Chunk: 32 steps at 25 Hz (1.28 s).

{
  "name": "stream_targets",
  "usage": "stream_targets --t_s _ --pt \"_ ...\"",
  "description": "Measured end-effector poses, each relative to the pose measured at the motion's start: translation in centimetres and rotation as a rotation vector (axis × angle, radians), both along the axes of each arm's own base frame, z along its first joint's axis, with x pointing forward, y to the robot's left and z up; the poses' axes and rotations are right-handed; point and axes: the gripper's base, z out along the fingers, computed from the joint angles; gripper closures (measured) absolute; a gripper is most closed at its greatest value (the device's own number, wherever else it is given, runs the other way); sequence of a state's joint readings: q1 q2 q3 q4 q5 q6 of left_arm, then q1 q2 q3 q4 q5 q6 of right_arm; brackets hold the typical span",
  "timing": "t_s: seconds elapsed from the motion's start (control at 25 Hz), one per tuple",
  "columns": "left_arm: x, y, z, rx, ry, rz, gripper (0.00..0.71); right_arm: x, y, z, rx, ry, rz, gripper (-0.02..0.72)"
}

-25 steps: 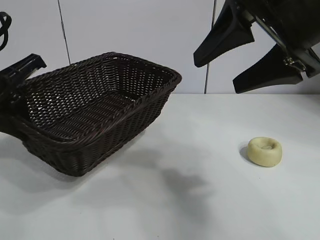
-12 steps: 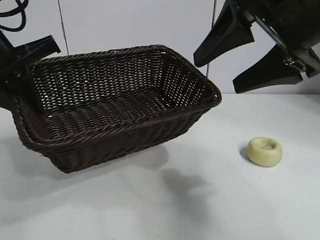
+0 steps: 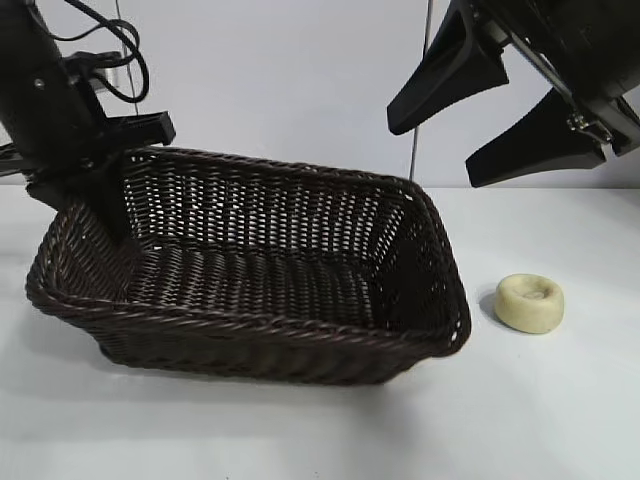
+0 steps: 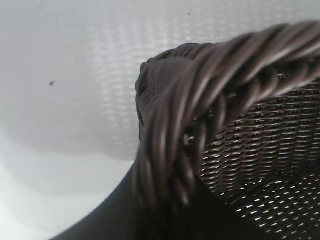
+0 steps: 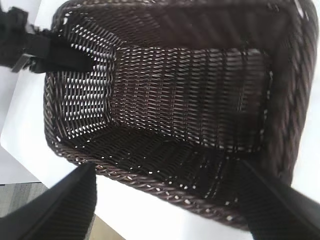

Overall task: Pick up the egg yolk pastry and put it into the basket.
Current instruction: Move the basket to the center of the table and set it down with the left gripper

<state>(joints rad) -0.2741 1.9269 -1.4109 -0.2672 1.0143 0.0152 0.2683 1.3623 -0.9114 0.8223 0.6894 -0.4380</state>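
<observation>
Lab-style robot test bench, not a home or shop. Plain white table [image 3: 300,430], bare pale panelled wall [image 3: 280,80] behind with vertical seams at 12 o'clock. Black robot arm [image 3: 55,120] with loose cable at 10 o'clock, a second arm's black fingers [image 3: 470,70] at 2 o'clock. Staged props only: wicker basket [image 3: 250,345], small pastry [image 3: 529,303] at 4 o'clock.

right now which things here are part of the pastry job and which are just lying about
Part of the job:
- egg yolk pastry, on the table beside the basket
- basket, empty
- left gripper, clamped on the basket's rim
- right gripper, open, raised

Lying about:
- nothing else; only the white table
</observation>
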Motion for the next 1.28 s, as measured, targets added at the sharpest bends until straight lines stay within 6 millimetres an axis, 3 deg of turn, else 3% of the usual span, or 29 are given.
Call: stream_targets --t_s 0.16,0.44,1.04,1.28 --pt "0.4 0.6 -0.4 0.002 0.019 -0.04 0.61 0.0 0.0 0.0 0.0 0.0 0.0 0.146" --pt "1.6 4.1 -0.3 -0.07 0.025 0.054 0.61 0.0 0.0 0.0 0.0 0.001 0.001 0.146" --pt "1.8 3.6 -0.3 -0.114 -0.006 0.026 0.61 0.0 0.0 0.0 0.0 0.001 0.0 0.146" --pt "2.3 3.5 -2.8 -0.116 0.058 0.032 0.61 0.0 0.0 0.0 0.0 0.001 0.0 0.146"
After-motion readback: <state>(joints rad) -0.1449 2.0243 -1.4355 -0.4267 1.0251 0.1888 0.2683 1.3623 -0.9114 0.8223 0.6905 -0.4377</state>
